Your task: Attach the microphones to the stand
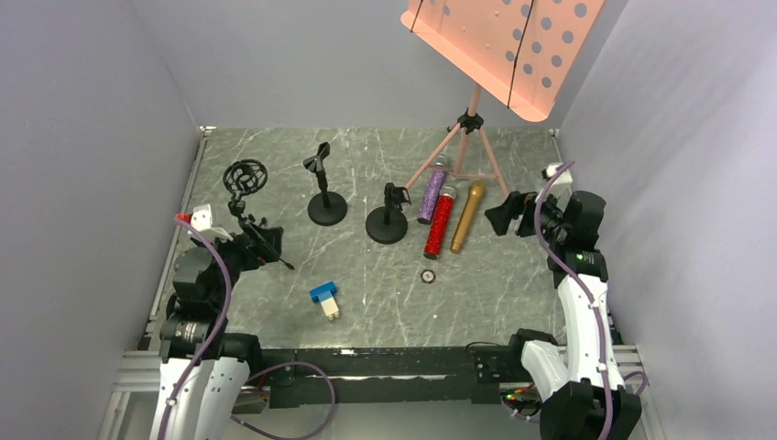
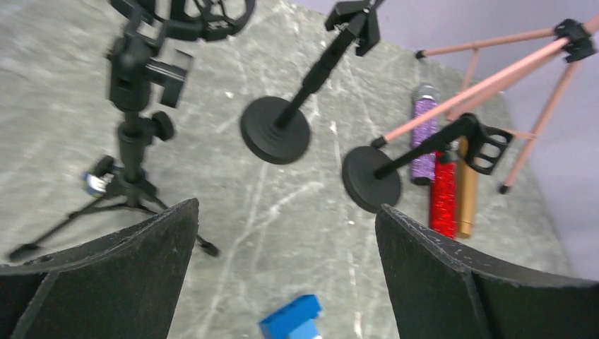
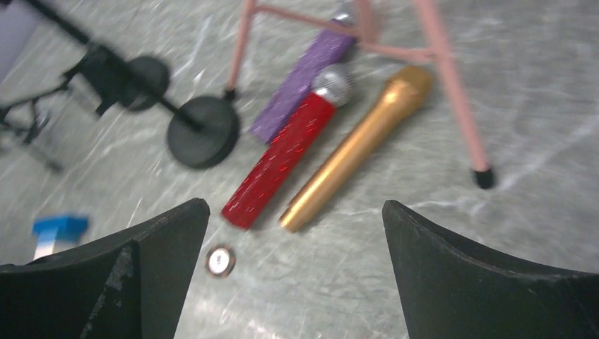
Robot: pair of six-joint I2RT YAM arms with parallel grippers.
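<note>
Three microphones lie side by side on the table right of centre: glittery purple point(image 1: 432, 197), glittery red point(image 1: 439, 225) and gold point(image 1: 467, 216). Two black round-base stands with clips point(image 1: 327, 206) point(image 1: 387, 223) stand left of them, and a small tripod stand with a ring mount point(image 1: 246, 183) stands further left. My right gripper point(image 1: 504, 215) is open and empty, just right of the gold microphone. The right wrist view point(image 3: 297, 205) has the red point(image 3: 282, 159), gold point(image 3: 353, 152) and purple point(image 3: 304, 78) microphones ahead of it. My left gripper point(image 1: 264, 241) is open and empty beside the tripod stand point(image 2: 131, 141).
A pink music stand point(image 1: 467, 137) straddles the microphones' heads; its leg point(image 3: 452, 85) runs beside the gold one. A blue-and-white block point(image 1: 325, 298) lies near the front centre, and a small round disc point(image 1: 428, 275) lies below the red microphone. Grey walls enclose the table.
</note>
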